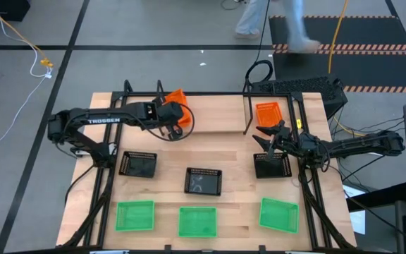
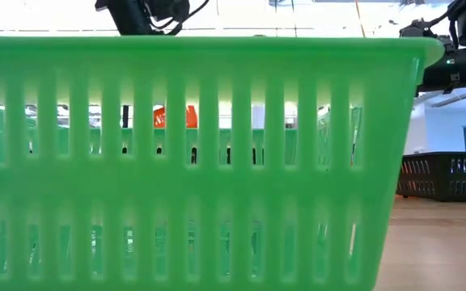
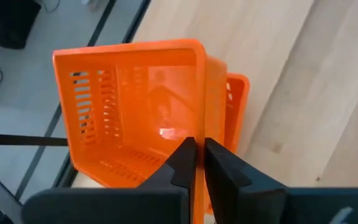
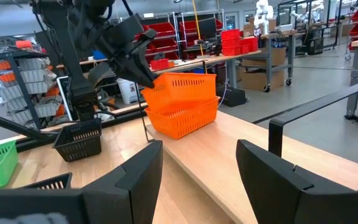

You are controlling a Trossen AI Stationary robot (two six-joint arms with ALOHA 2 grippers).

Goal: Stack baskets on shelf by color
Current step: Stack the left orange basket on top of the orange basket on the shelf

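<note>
My left gripper [image 1: 169,117] is shut on an orange basket [image 1: 177,102] at the far left of the shelf [image 1: 247,113]. That basket sits tilted, partly nested in a second orange basket [image 4: 182,119] standing on the shelf board. A third orange basket [image 1: 267,113] stands at the shelf's right end. Three black baskets [image 1: 138,164] [image 1: 204,180] [image 1: 272,165] rest in a row at mid-table. Three green baskets [image 1: 134,215] [image 1: 197,221] [image 1: 279,214] stand along the near edge. My right gripper [image 1: 263,135] waits open above the right black basket. My left gripper holds the upper orange basket by one side wall at its rim [image 3: 197,134], with one finger [image 3: 184,155] inside the basket and the other outside. The fingers slant down from the table's left. The basket is tilted, its lower part resting in the orange basket beneath [image 3: 238,106].
In the low view the middle green basket [image 2: 192,162] fills most of the picture. The shelf's thin black upright posts [image 1: 302,106] stand at the far side. A person walks on the floor beyond the table [image 1: 287,28]. Bare wood lies between the rows.
</note>
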